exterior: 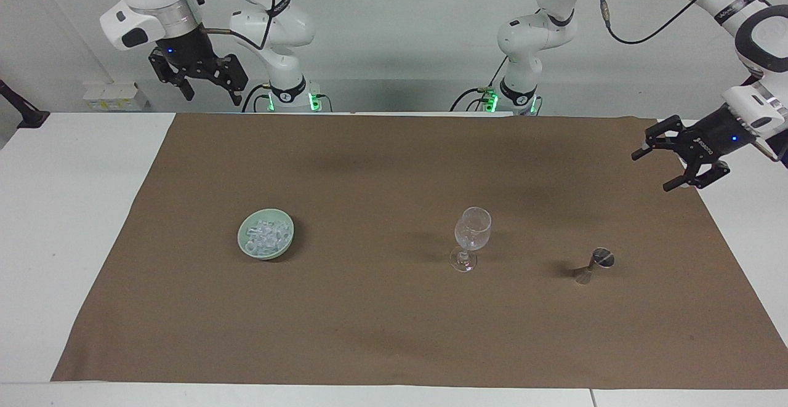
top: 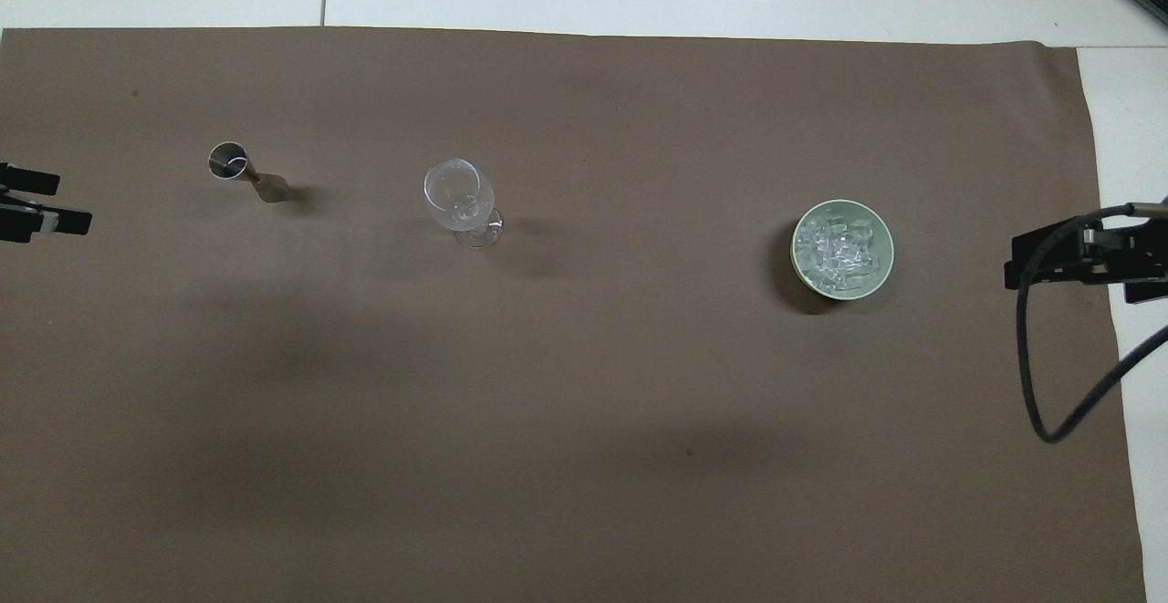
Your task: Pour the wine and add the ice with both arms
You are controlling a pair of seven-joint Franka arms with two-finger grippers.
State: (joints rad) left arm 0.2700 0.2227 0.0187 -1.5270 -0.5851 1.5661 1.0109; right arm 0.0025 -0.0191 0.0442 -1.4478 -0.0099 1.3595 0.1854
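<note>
ice (exterior: 266,237) heaped in green bowl (exterior: 246,248), mid-cloth toward right arm's end; wine glass (exterior: 471,234) and jigger (exterior: 592,265) upright toward left arm's end. left gripper (exterior: 671,167) released over cloth (exterior: 381,327) edge, right gripper (exterior: 206,90) released above corner, nothing held

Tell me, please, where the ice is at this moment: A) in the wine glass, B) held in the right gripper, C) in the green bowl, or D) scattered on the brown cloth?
C: the ice lies heaped in the green bowl, while the wine glass stands empty and both grippers are up in the air holding nothing.
</note>
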